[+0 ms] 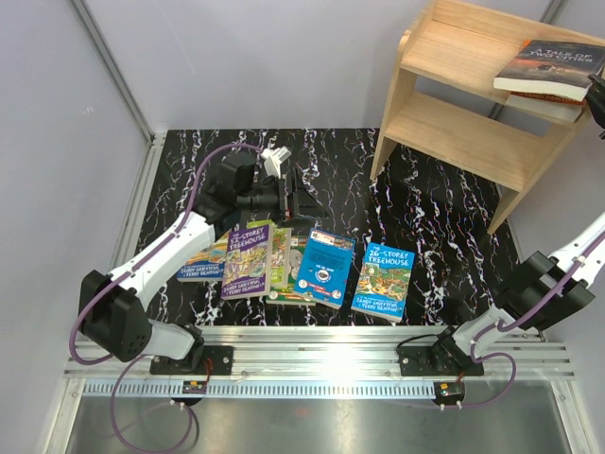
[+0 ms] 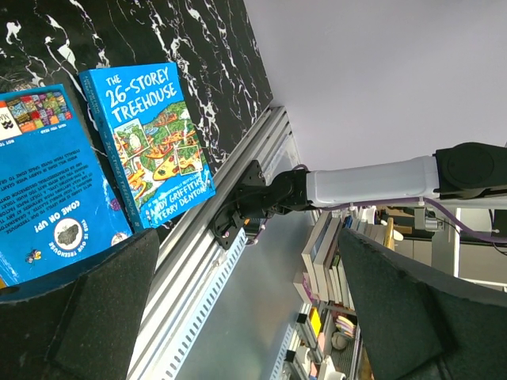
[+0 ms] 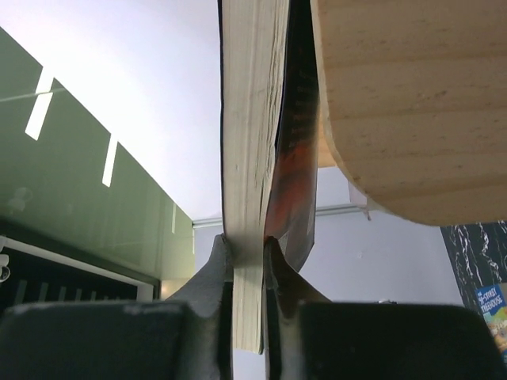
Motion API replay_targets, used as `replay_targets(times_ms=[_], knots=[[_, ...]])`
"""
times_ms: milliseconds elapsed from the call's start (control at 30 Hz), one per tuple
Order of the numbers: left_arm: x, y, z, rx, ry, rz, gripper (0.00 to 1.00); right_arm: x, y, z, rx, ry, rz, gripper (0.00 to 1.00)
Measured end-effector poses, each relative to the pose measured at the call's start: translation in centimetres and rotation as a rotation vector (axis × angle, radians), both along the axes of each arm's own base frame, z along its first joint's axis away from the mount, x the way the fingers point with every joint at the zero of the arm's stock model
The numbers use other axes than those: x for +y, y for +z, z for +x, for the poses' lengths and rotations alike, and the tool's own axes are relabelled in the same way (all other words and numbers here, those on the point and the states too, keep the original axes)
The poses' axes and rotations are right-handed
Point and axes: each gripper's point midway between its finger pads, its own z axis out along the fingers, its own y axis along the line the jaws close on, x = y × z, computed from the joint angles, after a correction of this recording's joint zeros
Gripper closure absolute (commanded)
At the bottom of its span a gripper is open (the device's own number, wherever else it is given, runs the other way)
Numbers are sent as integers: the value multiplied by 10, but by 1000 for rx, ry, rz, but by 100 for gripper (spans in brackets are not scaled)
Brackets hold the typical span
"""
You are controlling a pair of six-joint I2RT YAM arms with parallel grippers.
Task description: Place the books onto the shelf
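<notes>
Top view: shelf (image 1: 454,104) stands back right on the black marbled table (image 1: 444,218). The dark book (image 1: 553,68) lies flat on its top tier, overhanging the right end. The right gripper (image 1: 596,95) is at that end, mostly cut off by the frame. The bright books (image 1: 324,268) lie in a row front left, with the left gripper (image 1: 288,194) just behind them, touching none. Left wrist view: left gripper (image 2: 245,237) is spread wide, with nothing between the fingers. 26-Storey Treehouse (image 2: 150,142) lies flat beside a blue back cover (image 2: 47,190). Right wrist view: right gripper (image 3: 247,253) is narrow, pinching the dark book (image 3: 245,142) by its page block, shelf wood (image 3: 396,103) close alongside.
</notes>
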Motion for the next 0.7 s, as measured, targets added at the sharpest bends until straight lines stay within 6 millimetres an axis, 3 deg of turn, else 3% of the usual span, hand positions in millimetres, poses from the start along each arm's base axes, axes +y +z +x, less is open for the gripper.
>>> replay_targets(times_ms=[167,300,433,700], knots=[[0,0,-1,2,-3,0,1,-9,-1,6,1,-27,1,70],[0,-1,-1,3,-3,0,1,-16,-2,11,-11,-48,-2,68],[0,-1,-1,3,-3,0,1,-19,1,13,-26,-52,10,48],[0,-4,-1,9,-3,3,1,-12,4,8,-52,-34,20,37]])
